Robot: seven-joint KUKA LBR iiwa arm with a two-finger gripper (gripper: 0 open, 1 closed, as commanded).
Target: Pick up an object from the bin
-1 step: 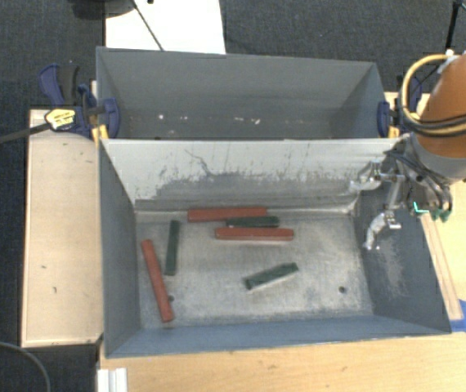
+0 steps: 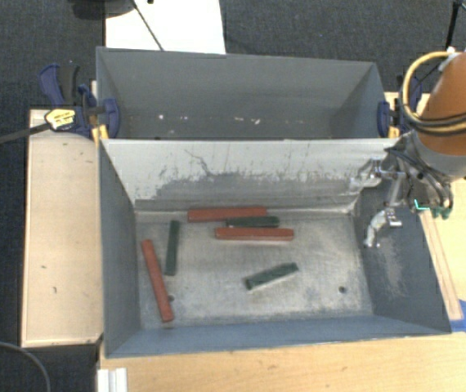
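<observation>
The claw [image 2: 374, 233] hung at the right side of the grey bin [image 2: 237, 96], just above where the sloping right wall meets the floor; nothing showed in its grip, and whether it was spread or pressed together I could not tell from where I stood. To my mind the pick had not yet begun; the arm was only poised at the edge.

The things to choose from lay well to its left on the bin floor; nearest were a red bar [image 2: 253, 234] lying crosswise and a tilted dark green bar [image 2: 271, 276] in front of it, apart from everything. Behind the red bar lay a short green bar [image 2: 253, 221], touching or nearly touching another red bar [image 2: 227, 215] near the back slope; far left lay an upright green bar [image 2: 172, 247] and a long red bar [image 2: 157, 280] near the left wall.

The next move, I judged, called for travelling left and down over one bar, jaws set across its narrow width; the lone tilted green one looked easiest; the paired bars at the back might crowd a grasp.
</observation>
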